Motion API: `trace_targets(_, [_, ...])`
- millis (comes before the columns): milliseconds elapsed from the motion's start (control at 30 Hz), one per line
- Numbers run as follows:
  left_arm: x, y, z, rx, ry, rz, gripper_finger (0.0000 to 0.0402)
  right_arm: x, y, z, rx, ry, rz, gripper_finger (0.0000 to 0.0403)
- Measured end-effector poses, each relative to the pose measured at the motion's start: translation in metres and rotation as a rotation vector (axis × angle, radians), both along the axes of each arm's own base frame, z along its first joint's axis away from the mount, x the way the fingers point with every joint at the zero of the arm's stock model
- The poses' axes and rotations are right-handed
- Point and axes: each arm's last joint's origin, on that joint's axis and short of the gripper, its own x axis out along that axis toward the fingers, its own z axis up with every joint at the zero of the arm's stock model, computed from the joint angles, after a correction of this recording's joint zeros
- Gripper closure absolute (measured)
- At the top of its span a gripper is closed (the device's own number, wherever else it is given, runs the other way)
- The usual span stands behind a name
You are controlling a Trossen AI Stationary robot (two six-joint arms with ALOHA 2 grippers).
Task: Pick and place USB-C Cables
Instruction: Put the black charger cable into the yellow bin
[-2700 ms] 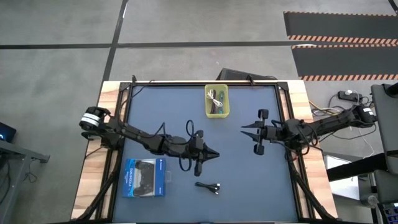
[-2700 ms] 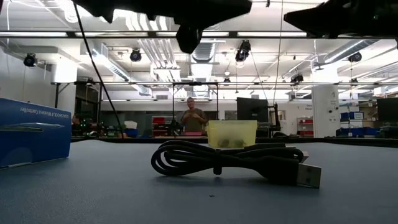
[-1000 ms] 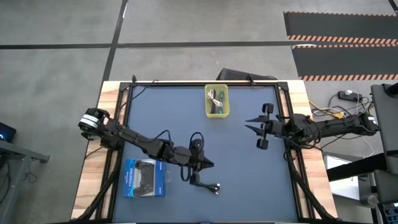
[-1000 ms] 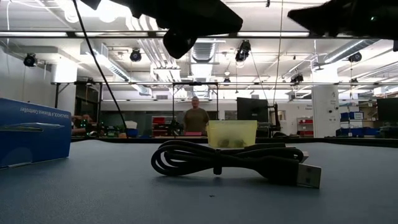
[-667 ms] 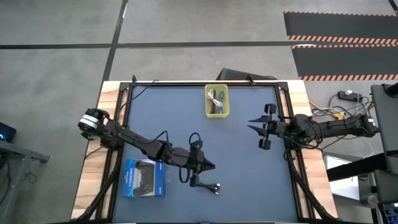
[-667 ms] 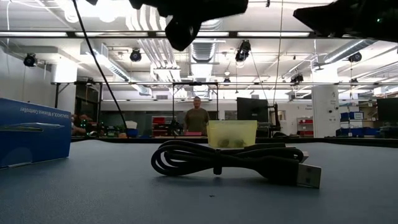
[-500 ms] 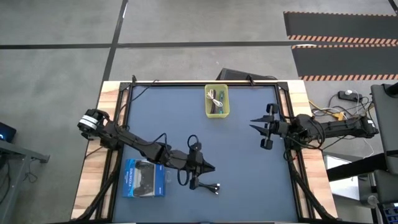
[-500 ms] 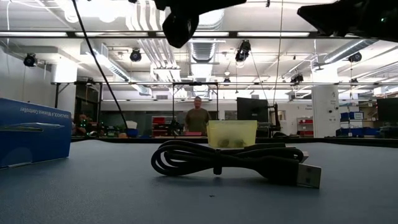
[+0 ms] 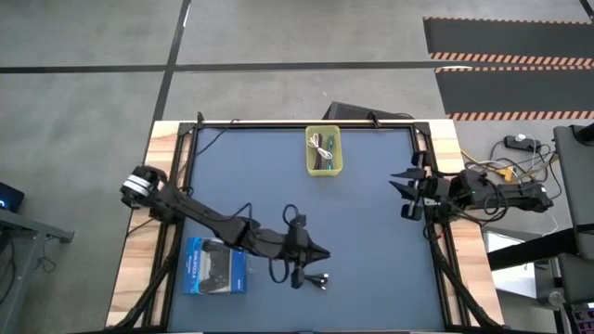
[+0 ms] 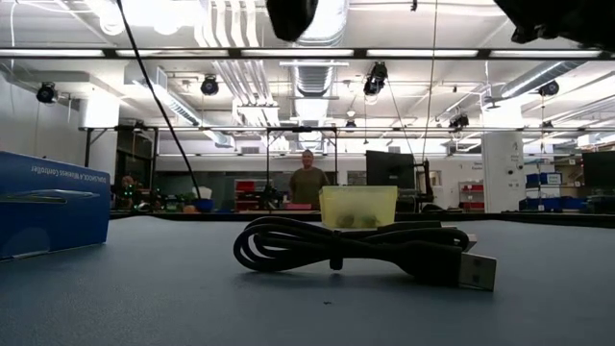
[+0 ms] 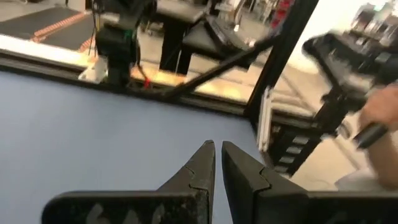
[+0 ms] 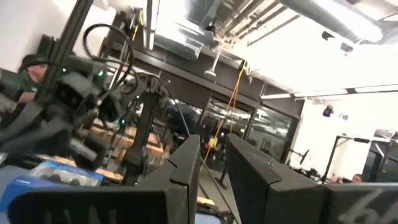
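Note:
A black USB-C cable (image 9: 313, 277) lies coiled on the blue table near its near edge. In the low view the black cable (image 10: 356, 252) rests flat, with its plug (image 10: 478, 272) at one end. My left gripper (image 9: 325, 254) is shut and hangs above the table just beyond the cable on its far side; its fingers (image 11: 218, 148) show only bare table ahead. The yellow bin (image 9: 323, 150) by the far edge holds a white cable (image 9: 321, 146) and darker ones. My right gripper (image 9: 393, 181) is nearly shut and waits near the right edge.
A blue-and-black retail box (image 9: 215, 264) lies left of the black cable, under my left arm; in the low view the box (image 10: 53, 204) stands at the left. The table's middle between bin and cable is bare mat. A person stands far behind the table (image 10: 307, 183).
My left gripper has moved toward the near edge; in the low view it has drawn up out of the top of the picture. My right gripper has drawn back toward the table's right edge. The cable has not moved.

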Motion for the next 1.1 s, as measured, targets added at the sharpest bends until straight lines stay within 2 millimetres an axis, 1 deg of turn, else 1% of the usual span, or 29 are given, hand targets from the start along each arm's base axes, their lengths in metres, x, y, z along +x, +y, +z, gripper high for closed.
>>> trace_targets(67, [0.010,-0.005,-0.007,0.027,0.021,-0.009,0.0388,-0.001,0.000,0.000,0.000,0.001,0.000,0.0335])
trace_targets(133, [0.020,-0.011,-0.009,0.044,0.044,-0.055,0.0388,-0.002,0.000,0.000,0.000,-0.002,0.000,0.0335])
trace_targets(233, [0.027,-0.017,-0.006,0.093,0.135,-0.082,0.0388,-0.003,0.000,0.000,0.002,-0.005,0.001,0.0335])
trace_targets(333, [0.030,-0.019,-0.014,0.133,0.304,-0.047,0.0388,-0.004,0.000,0.000,0.005,-0.006,0.002,0.0335])
trace_targets(400, [0.031,-0.023,-0.025,0.141,0.418,-0.036,0.0388,-0.004,0.000,0.000,0.004,-0.005,0.002,0.0335])
trace_targets(467, [0.036,-0.032,-0.030,0.155,0.457,-0.043,0.0388,-0.004,0.000,0.000,0.005,-0.008,0.002,0.0335])
trace_targets(567, [0.039,-0.049,-0.032,0.190,0.516,-0.078,0.0388,-0.004,0.000,0.000,0.008,-0.007,0.003,0.0335])
trace_targets(633, [0.042,-0.056,-0.037,0.215,0.557,-0.094,0.0388,-0.004,0.000,0.000,0.012,-0.007,0.005,0.0335])
trace_targets(733, [0.044,-0.059,-0.043,0.249,0.613,-0.099,0.0388,-0.004,0.000,0.000,0.020,-0.008,0.008,0.0335])
trace_targets(833, [0.042,-0.058,-0.048,0.260,0.652,-0.107,0.0388,-0.004,0.000,0.000,0.021,-0.008,0.009,0.0335])
trace_targets(933, [0.037,-0.058,-0.057,0.247,0.698,-0.144,0.0388,-0.004,0.000,0.000,0.021,-0.008,0.009,0.0335])
trace_targets(1100, [0.035,-0.058,-0.064,0.241,0.712,-0.159,0.0381,-0.004,0.000,0.000,0.021,-0.008,0.009,0.0335])
